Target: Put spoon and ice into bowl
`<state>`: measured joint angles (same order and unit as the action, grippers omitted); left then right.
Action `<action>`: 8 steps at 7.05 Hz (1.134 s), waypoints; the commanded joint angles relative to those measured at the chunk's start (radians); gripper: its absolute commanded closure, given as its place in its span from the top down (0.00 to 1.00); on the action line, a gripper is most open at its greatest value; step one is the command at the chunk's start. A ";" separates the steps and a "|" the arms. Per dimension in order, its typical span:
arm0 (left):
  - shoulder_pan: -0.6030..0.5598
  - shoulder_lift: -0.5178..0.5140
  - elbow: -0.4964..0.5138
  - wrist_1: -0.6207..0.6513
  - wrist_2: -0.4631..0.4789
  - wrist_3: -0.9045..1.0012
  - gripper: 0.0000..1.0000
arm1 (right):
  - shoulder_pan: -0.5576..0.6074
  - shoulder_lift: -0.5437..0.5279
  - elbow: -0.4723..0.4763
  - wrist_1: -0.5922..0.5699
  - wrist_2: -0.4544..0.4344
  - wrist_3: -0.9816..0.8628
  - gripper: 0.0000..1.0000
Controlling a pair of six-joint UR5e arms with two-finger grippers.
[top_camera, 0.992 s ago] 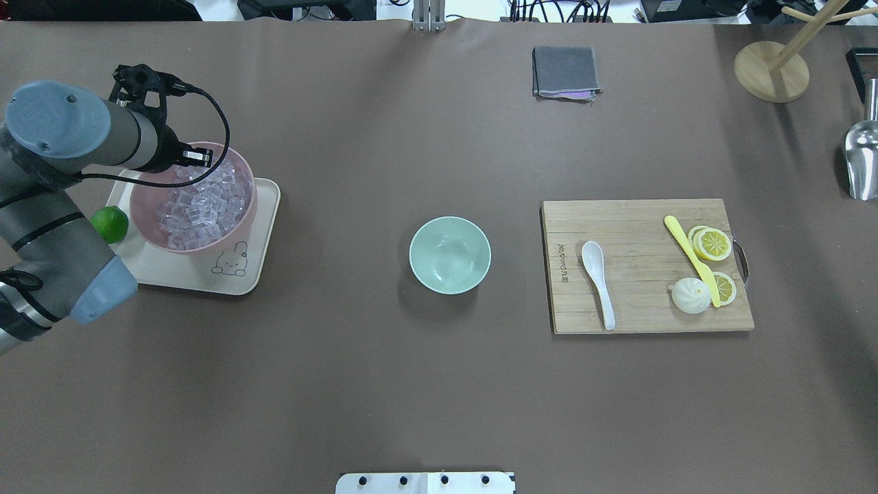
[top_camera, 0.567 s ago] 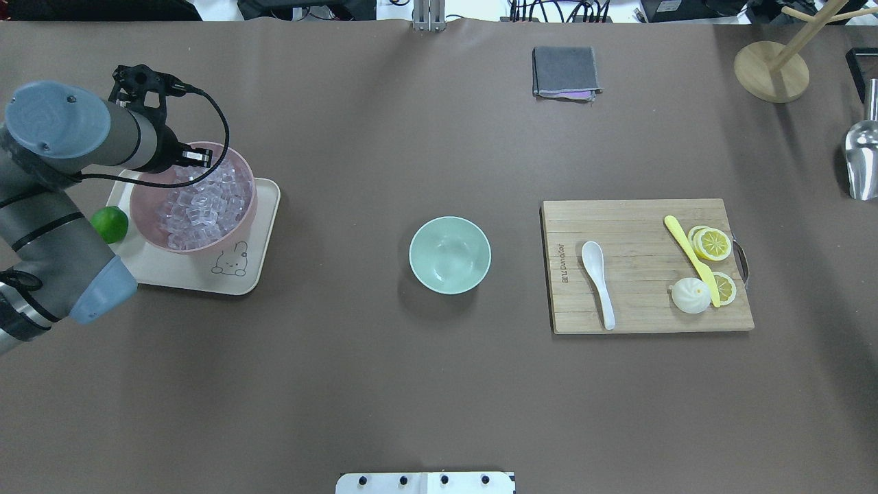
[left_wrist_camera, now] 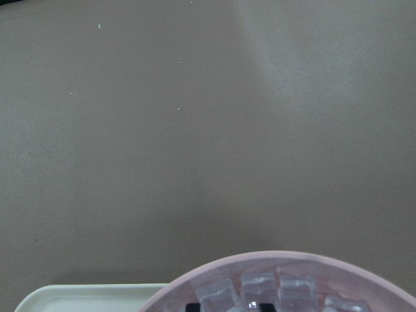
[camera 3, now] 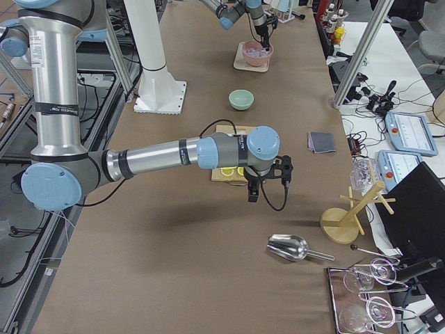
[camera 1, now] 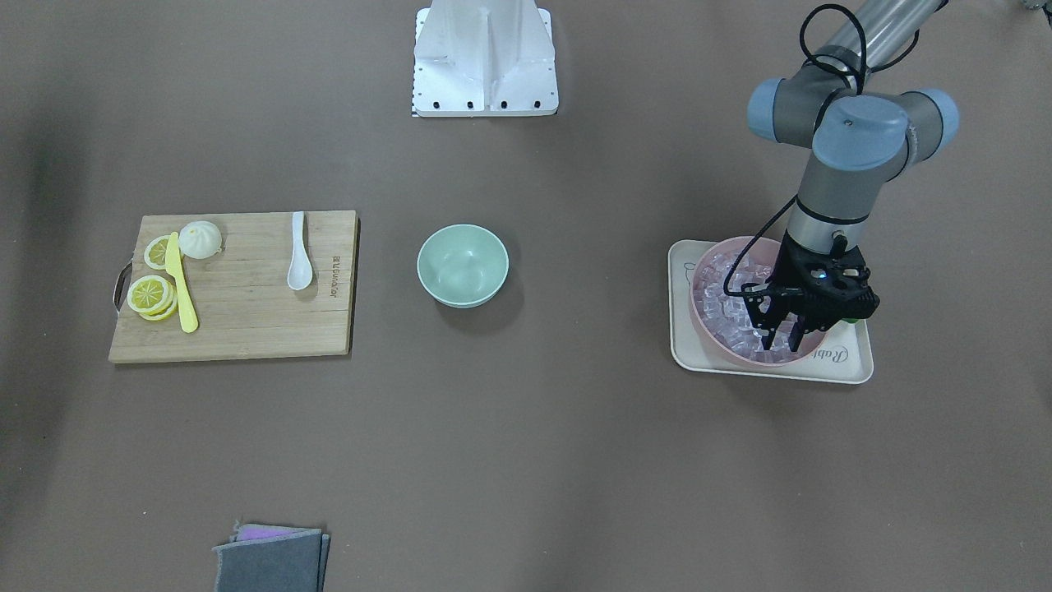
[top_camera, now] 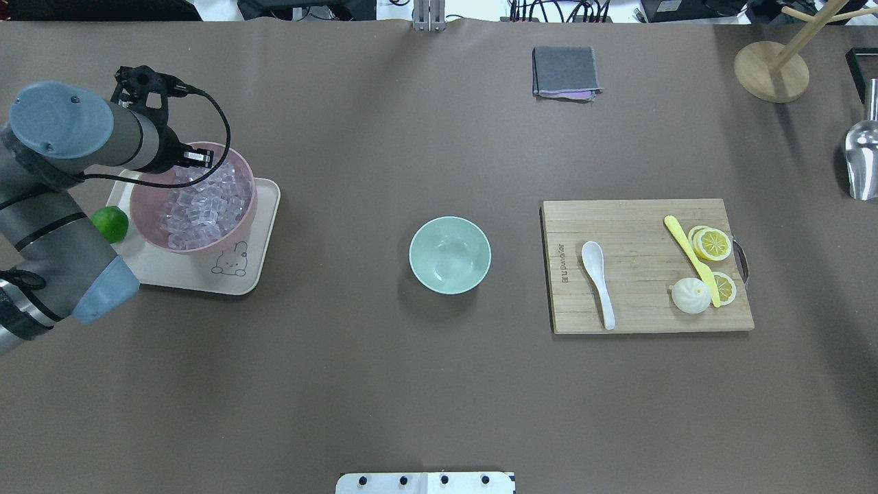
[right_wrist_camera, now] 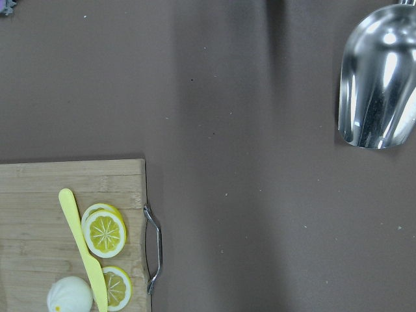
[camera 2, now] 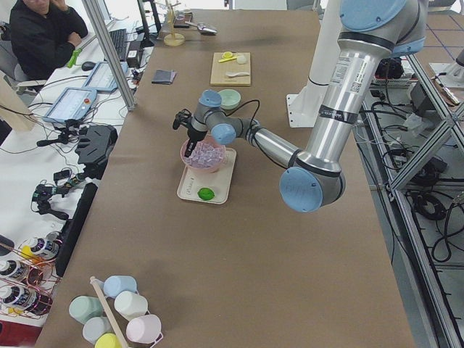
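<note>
Front view: the left gripper (camera 1: 783,337) had its fingers spread, tips down among the ice (camera 1: 723,300) in the pink bowl (camera 1: 705,333), with nothing clearly gripped. Overhead: the mint bowl (top_camera: 450,254) sat mid-table, well apart from the spoon (top_camera: 597,278), which lay on the cutting board (top_camera: 645,213). Right-side view: the right gripper (camera 3: 253,195) hung just past the board; couldn't tell if it was open or closed.
</note>
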<state>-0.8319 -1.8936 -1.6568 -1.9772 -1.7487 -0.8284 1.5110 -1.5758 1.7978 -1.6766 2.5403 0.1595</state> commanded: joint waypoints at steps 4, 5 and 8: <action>-0.001 -0.001 -0.004 0.001 -0.002 0.002 0.08 | 0.000 0.000 -0.003 0.000 0.000 0.000 1.00; -0.001 -0.001 -0.008 0.001 -0.003 0.003 0.06 | 0.000 0.000 -0.003 0.000 0.000 0.000 1.00; -0.003 0.002 -0.003 0.001 -0.040 0.003 0.67 | 0.000 -0.003 -0.002 0.000 0.000 0.000 1.00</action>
<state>-0.8341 -1.8922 -1.6614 -1.9748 -1.7840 -0.8253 1.5109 -1.5772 1.7949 -1.6766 2.5403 0.1596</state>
